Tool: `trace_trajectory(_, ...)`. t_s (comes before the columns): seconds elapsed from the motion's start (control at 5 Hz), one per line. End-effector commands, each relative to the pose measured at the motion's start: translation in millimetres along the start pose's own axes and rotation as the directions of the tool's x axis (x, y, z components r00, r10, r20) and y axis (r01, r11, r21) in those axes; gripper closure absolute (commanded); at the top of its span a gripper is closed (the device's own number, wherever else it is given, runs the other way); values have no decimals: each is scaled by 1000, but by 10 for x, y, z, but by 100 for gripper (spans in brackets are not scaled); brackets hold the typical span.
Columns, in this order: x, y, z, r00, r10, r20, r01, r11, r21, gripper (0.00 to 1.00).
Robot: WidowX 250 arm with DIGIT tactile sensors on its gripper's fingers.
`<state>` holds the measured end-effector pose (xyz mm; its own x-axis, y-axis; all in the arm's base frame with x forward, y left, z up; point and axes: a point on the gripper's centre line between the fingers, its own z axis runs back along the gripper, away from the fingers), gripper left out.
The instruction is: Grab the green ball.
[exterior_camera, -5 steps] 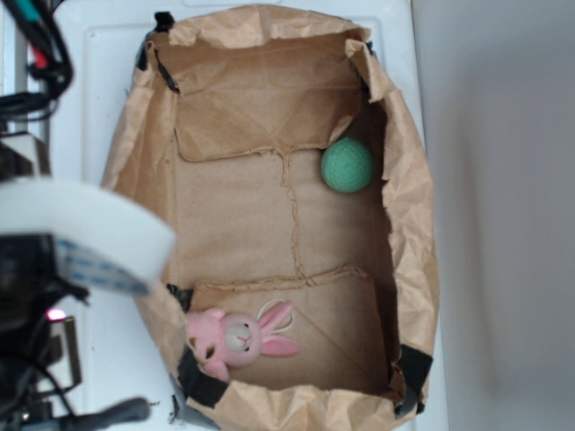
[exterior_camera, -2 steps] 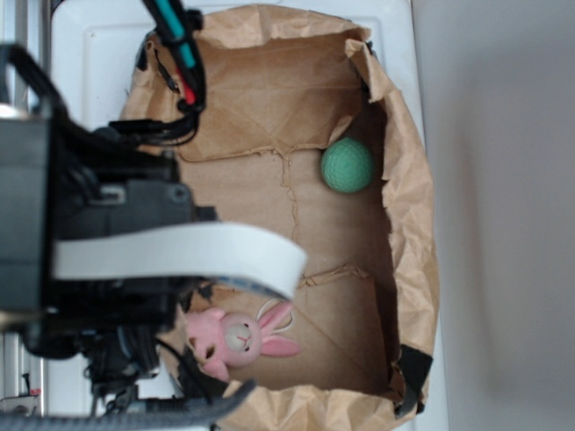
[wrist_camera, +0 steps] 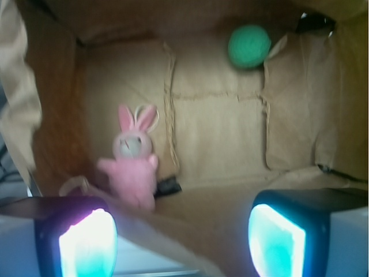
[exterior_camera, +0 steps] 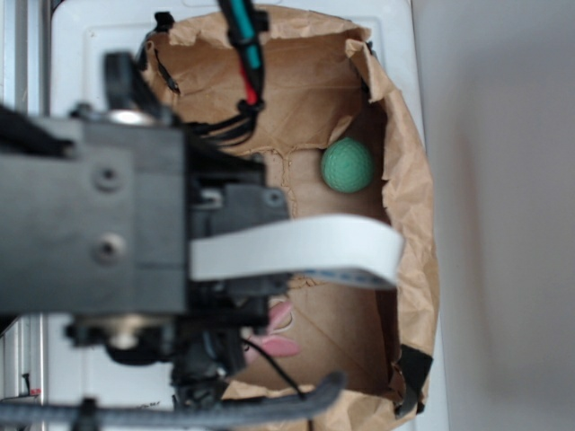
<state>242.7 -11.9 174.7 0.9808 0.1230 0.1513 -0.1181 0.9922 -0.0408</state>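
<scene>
Green ball at rest against the far side wall of the brown paper-lined box, well apart from the pink plush bunny, with end effector spread wide, empty, high above the near rim, presumably for a clear approach.

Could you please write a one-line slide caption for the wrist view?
Open end effector above a brown cardboard box holding a pink plush bunny and a knitted mint-green ball.

In the exterior view the blurred arm hides most of the pink bunny at 6 o'clock; only ears show.
</scene>
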Motion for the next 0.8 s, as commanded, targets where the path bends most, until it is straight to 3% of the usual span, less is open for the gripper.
trace_trajectory(0.0, 389, -65, -46, 999, -3, 52, 3, 1000, -10, 0)
trace_trajectory(0.4, 585, 75, -339, 999, -36, 33, 38, 997, -71, 0)
trace_trajectory(0.6, 645, 53, -440, 996, -45, 71, 50, 997, -67, 0)
